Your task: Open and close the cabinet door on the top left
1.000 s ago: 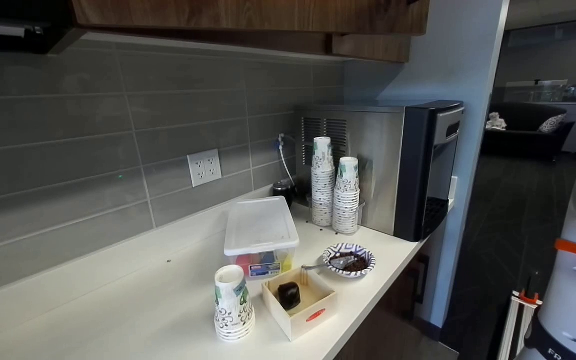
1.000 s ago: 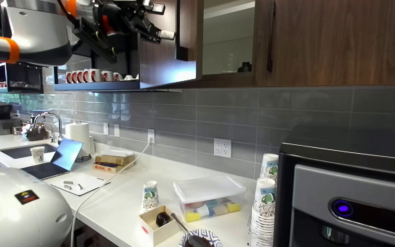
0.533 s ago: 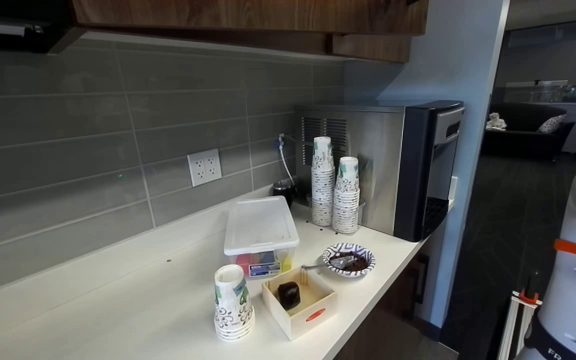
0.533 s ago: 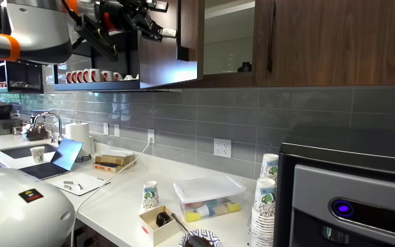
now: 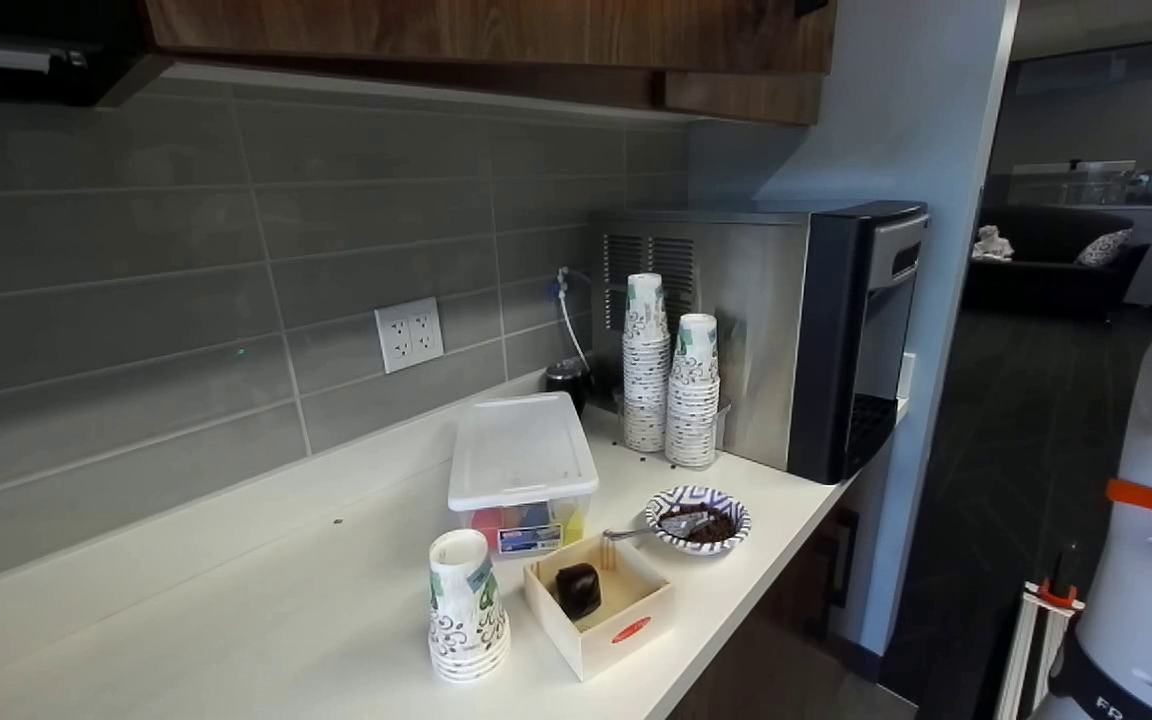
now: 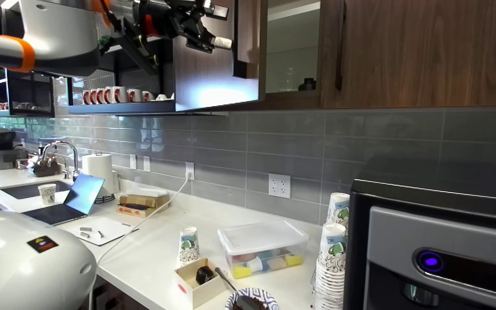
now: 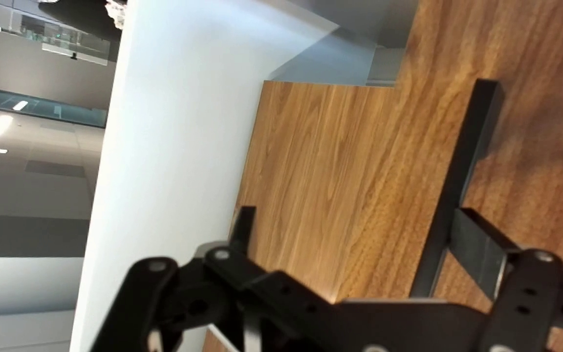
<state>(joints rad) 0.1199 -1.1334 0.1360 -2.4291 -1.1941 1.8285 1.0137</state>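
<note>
The brown wooden cabinet door [image 6: 205, 82] stands partly open in an exterior view, hinged at its left. Its lower part also shows in an exterior view [image 5: 496, 30], and its face shows in the wrist view [image 7: 530, 132]. The black bar handle [image 6: 240, 69] is near its free edge and crosses the wrist view [image 7: 462, 151]. My gripper [image 6: 221, 28] is open in front of the door, near the handle. In the wrist view the jaws [image 7: 352, 215] are wide apart with nothing between them; the right finger appears against the handle, though contact is hard to tell.
A second wooden door [image 6: 424, 51] with a handle is to the right; it also shows in the wrist view [image 7: 311, 186]. Open shelves with mugs [image 6: 119, 94] are left of the door. Below, the counter holds a plastic box [image 6: 263, 245], cup stacks and an ice machine [image 6: 424, 241].
The door's free edge has swung toward the cabinet, narrowing the opening. The gripper and arm have moved right with it in an exterior view. The gripper stays open.
</note>
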